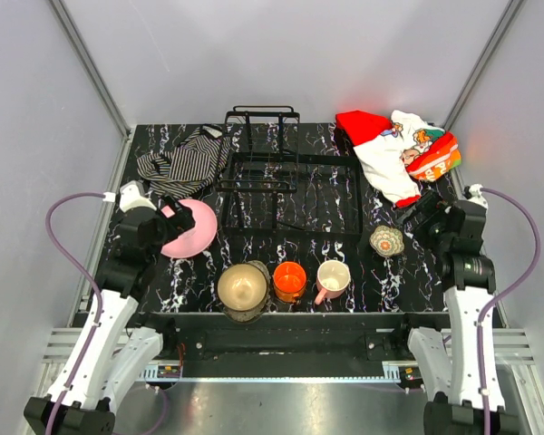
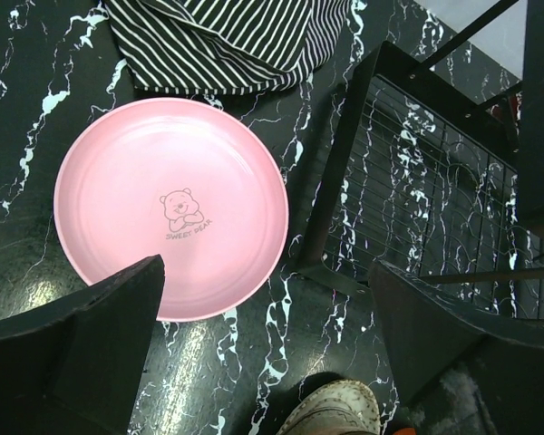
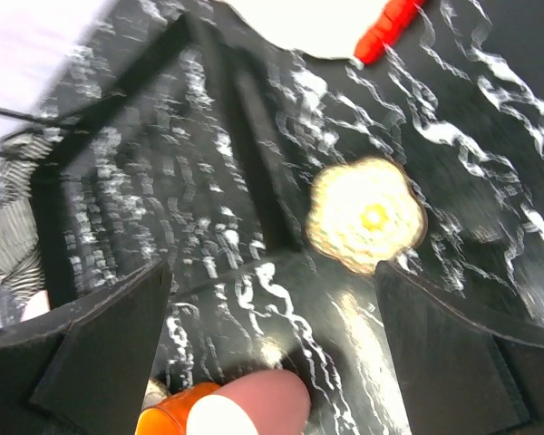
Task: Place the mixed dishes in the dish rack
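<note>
The dish rack fills the middle of the table, with its raised upright section at the far, 12 o'clock end. No dish sits in it, so the whole load is judged still to do.

The pink round plate lies flat at 8 o'clock from the rack, just beside its near-left corner. The left gripper hangs over the plate with its fingers spread wide and nothing between them. In the left wrist view the plate is at 10 o'clock from the gap and the rack at 2 o'clock. The left arm is clearly the nearer one. The plate is round, so it has no long axis, and a grip probably has to come in over the rim.

Along the near edge stand the tan-gold patterned plate at 7 o'clock, the cream-pink mug at 5 o'clock and the small orange cup at 6 o'clock. Whether a bowl sits under the tan-gold plate I cannot tell. The small floral patterned cup is at 4 o'clock, nearest the right gripper, which is also spread and empty.

The tabletop is glossy black marble-print and looks slippery, so a flat plate may skate. The striped cloth lies just beside the plate at 12 o'clock, and the red-white cloth is well apart.
</note>
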`<action>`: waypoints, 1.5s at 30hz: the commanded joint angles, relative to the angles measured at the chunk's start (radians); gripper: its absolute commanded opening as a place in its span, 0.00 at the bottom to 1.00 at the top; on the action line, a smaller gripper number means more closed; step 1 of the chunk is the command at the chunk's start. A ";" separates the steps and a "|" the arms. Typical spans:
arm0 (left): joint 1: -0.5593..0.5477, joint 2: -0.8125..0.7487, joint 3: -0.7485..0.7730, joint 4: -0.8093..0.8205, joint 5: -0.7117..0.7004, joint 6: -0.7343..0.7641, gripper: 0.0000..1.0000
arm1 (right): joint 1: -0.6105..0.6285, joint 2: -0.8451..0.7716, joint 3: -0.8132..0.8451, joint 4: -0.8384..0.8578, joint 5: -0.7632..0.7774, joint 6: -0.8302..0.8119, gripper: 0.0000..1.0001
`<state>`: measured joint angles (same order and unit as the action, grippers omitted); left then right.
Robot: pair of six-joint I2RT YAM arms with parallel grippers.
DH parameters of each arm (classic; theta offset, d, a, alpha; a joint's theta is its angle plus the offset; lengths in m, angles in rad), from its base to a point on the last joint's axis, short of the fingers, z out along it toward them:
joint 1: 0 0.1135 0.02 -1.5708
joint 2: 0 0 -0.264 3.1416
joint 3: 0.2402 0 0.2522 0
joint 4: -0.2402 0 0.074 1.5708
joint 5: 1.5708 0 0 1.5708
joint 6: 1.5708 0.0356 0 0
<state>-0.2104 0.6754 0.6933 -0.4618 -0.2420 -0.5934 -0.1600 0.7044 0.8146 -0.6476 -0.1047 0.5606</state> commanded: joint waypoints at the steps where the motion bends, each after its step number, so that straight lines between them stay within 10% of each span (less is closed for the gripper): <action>1: -0.001 -0.026 -0.005 0.041 0.027 0.024 0.99 | -0.006 0.085 0.044 -0.086 0.100 0.042 1.00; 12: -0.003 -0.025 -0.025 0.057 0.035 0.026 0.99 | -0.006 0.328 0.003 -0.083 0.082 0.154 1.00; 27: -0.001 -0.043 -0.054 0.083 0.052 0.012 0.99 | 0.029 0.228 -0.002 -0.029 0.026 0.116 1.00; 45: -0.003 -0.045 -0.046 0.089 0.089 0.007 0.99 | 0.798 0.242 0.169 -0.352 0.493 0.404 0.94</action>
<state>-0.2104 0.6430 0.6437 -0.4232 -0.1810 -0.5842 0.5346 0.9295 0.9081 -0.8902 0.2276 0.8585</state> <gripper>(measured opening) 0.987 0.960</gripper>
